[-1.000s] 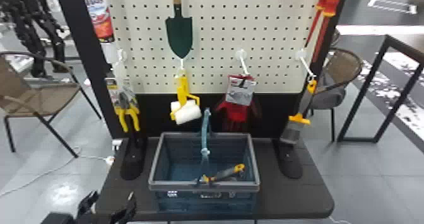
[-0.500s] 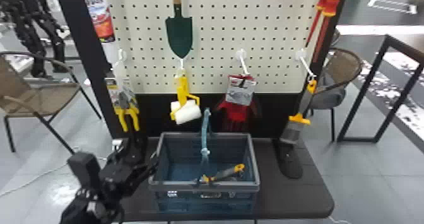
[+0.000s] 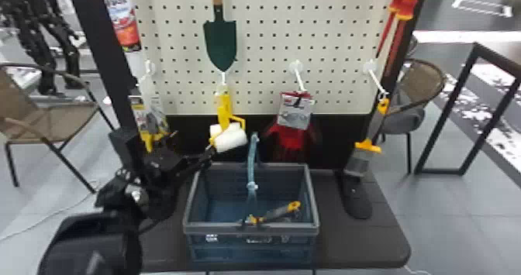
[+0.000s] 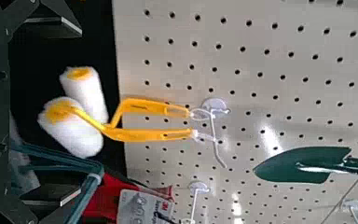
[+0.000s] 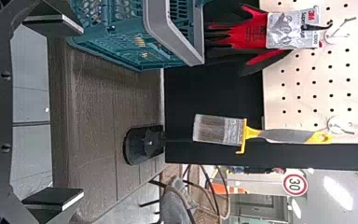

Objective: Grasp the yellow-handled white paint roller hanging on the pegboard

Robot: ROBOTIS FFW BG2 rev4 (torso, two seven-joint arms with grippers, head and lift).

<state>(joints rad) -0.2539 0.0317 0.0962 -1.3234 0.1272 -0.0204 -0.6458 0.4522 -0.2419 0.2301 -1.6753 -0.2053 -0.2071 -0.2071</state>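
Observation:
In the head view my left gripper (image 3: pixel 194 154) is raised at the left, close in front of and below the white roller (image 3: pixel 229 139) with its yellow handle (image 3: pixel 224 109). Two yellow-handled rollers hang together from one pegboard hook; in the left wrist view they show as a front roller (image 4: pixel 74 128) and a rear roller (image 4: pixel 86 91). Between the wide-apart fingers of my left gripper (image 4: pixel 51 109) there is nothing, and the rollers are just beyond. My right gripper (image 5: pixel 53 112) stands open in the right wrist view, facing the table and a hanging brush.
A basket (image 3: pixel 314 200) holding a yellow-and-grey tool (image 3: pixel 277 212) stands on the table (image 3: pixel 360 239), its handle (image 3: pixel 252 158) raised below the rollers. Red gloves (image 3: pixel 290 138), yellow pliers (image 3: pixel 149 136), a trowel (image 3: pixel 221 43) and a brush (image 3: pixel 368 148) hang nearby.
My left arm has risen from the lower left toward the rollers, up and to the right, and now covers part of the pliers. The rollers and basket have kept their places.

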